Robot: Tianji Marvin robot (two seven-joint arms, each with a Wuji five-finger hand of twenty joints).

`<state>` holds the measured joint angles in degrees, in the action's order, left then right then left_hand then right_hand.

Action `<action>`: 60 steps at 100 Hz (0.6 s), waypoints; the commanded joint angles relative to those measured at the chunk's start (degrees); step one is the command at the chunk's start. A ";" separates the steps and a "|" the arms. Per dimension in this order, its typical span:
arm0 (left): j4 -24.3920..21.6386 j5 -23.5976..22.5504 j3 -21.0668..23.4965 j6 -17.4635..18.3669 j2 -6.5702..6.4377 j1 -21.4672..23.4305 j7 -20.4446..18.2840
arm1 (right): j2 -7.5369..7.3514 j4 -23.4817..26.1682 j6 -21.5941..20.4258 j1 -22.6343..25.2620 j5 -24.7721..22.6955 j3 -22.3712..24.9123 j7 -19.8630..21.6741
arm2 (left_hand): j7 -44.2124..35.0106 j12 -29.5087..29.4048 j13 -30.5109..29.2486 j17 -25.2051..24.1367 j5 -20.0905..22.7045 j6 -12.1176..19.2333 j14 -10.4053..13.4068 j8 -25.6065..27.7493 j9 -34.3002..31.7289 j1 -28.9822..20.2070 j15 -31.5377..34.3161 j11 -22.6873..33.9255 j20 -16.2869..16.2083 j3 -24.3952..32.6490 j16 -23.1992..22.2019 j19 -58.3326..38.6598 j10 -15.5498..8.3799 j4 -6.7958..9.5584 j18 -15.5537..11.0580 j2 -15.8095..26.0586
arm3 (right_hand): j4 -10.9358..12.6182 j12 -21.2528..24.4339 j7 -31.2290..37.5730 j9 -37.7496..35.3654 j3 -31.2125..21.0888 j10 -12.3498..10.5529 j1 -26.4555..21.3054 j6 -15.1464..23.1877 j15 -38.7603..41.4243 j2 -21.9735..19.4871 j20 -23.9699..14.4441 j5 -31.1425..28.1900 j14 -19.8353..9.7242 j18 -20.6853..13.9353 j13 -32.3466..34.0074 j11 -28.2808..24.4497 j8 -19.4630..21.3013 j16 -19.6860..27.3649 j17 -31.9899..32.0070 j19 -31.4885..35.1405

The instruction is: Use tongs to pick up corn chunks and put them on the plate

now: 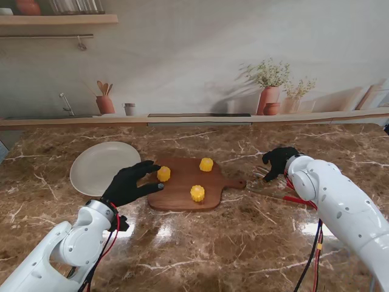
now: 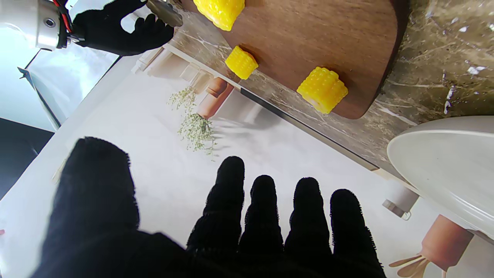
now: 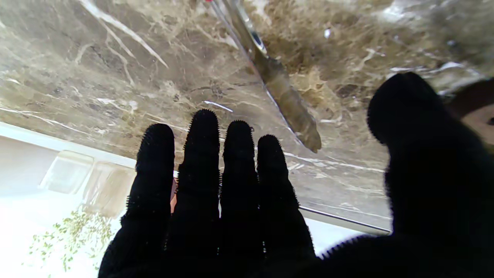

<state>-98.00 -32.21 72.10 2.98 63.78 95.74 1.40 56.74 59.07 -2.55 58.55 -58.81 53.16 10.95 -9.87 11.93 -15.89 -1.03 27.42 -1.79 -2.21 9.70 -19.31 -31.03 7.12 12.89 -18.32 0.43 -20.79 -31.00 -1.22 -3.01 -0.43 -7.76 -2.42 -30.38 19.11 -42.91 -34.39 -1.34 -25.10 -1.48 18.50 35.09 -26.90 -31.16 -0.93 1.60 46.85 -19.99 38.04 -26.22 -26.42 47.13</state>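
My right hand (image 1: 278,162) hovers spread and empty over the tongs (image 3: 278,83) lying on the table (image 1: 243,243), ready to grasp; left hand (image 1: 130,182) spread beside the board's three corn chunks (image 1: 197,193), plate (image 1: 97,167) alongside

You will find no readable text, label, brand, number or sign anywhere in these views, on any surface shown.

A: Site type?
B: Mock kitchen. Marble-look worktop (image 1: 200,243), wooden cutting board (image 1: 182,191), white plate (image 1: 100,165).
A: Real kitchen?
B: No. Back wall is a printed backdrop (image 1: 200,67): flat shelf, utensil pot, potted plants along the worktop's far edge.
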 commanded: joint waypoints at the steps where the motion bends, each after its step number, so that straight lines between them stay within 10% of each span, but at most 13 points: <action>1: -0.19 -0.02 -0.10 -0.70 -0.23 0.02 -0.76 | 0.53 -1.71 0.88 -0.99 0.35 -1.27 -0.37 | -0.04 -0.41 1.93 -0.30 -0.77 -0.22 2.59 -0.06 1.60 0.54 -1.36 -0.98 0.60 -1.13 0.92 -0.98 -1.38 2.06 -2.15 1.41 | -2.71 -1.99 0.80 -1.39 1.00 -1.14 -1.38 0.84 2.36 0.30 -1.98 -1.42 -0.41 1.66 2.28 -1.79 1.27 -2.75 -1.60 3.29; 23: -1.21 -0.46 0.33 -1.25 -0.44 0.10 -1.78 | 1.63 -8.24 2.36 -5.69 4.79 -9.44 -5.94 | -0.17 -0.38 1.84 -0.27 -0.67 0.00 2.68 0.03 1.54 0.46 -1.30 -0.91 0.67 -1.17 0.90 -0.88 -1.43 2.05 -2.17 1.43 | -5.08 -6.71 8.50 -13.45 -7.19 -5.64 -7.32 9.15 14.99 1.84 -3.79 -12.18 -3.03 1.66 12.30 -8.41 5.10 -10.21 -9.66 14.15; 29: -1.37 -0.53 0.39 -1.28 -0.47 0.16 -1.91 | 1.78 -8.95 2.38 -6.21 5.47 -10.59 -6.28 | -0.24 -0.38 1.92 -0.26 -0.65 -0.10 2.65 0.07 1.58 0.40 -1.33 -0.91 0.68 -1.15 0.90 -0.86 -1.37 2.06 -2.17 1.48 | -10.85 -12.13 19.94 -17.46 -12.85 -6.19 -8.55 12.84 16.91 2.93 -2.37 -11.81 -3.21 1.67 15.00 -7.77 -3.68 -10.72 -11.65 17.16; 38: -1.26 -0.53 0.40 -1.22 -0.48 0.11 -1.95 | 2.05 -9.66 2.36 -6.39 6.53 -11.31 -6.89 | -0.38 -0.36 1.86 -0.26 -0.57 0.10 2.68 0.16 1.49 0.40 -1.32 -0.86 0.69 -1.18 0.90 -0.85 -1.48 2.04 -2.17 1.54 | -11.66 -13.95 30.07 -24.21 -22.10 -6.81 -10.89 17.48 19.88 5.78 -2.65 -14.91 -2.93 2.21 19.29 -7.60 -9.28 -11.62 -14.76 21.10; 60: -1.11 -0.49 0.30 -1.08 -0.44 0.12 -1.77 | 1.87 -7.65 1.68 -3.80 6.68 -7.83 -5.46 | -0.54 -0.37 1.91 -0.25 -0.62 0.37 2.67 0.32 1.54 0.26 -1.34 -0.91 0.69 -1.15 0.89 -0.85 -1.39 2.04 -2.17 1.81 | -9.24 -17.72 33.70 -27.04 -26.66 -6.70 -14.52 23.23 26.79 4.40 -4.51 -20.55 -2.09 3.76 21.06 -11.49 1.68 -15.02 -16.19 26.06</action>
<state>-99.16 -32.62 72.54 1.94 63.38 95.64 -0.51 58.82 49.90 -0.95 52.80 -51.95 43.56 3.73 -9.93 11.93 -15.89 -1.03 27.42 -1.79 -2.18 9.70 -19.31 -31.03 7.12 12.89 -18.31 0.43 -20.78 -31.02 -1.23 -3.01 -0.43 -7.76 -11.46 -45.96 48.63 -67.88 -56.07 -7.61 -35.75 15.19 42.46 40.25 -29.25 -47.96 -3.58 3.54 65.61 -29.26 35.06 -39.62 -41.96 70.20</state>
